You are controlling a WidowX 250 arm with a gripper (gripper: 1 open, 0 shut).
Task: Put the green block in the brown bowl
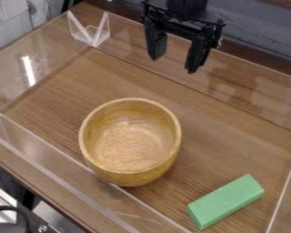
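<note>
1. Left, below your fingers (181,53): the brown bowl (130,141), thick-walled, likely steady.
2. Your fingers stand wide apart, holding nothing.
3. Right, farther below them: the green block (225,201), probably light, stiff, smooth; grip its long sides at the middle.

Smooth, light woody bowl (130,141), matt green block (225,201), glossy wooden table (63,100), black gripper (180,45).

so the one camera's looking steeply down from above, facing the wooden tabletop (221,127) at fairly close range
</note>
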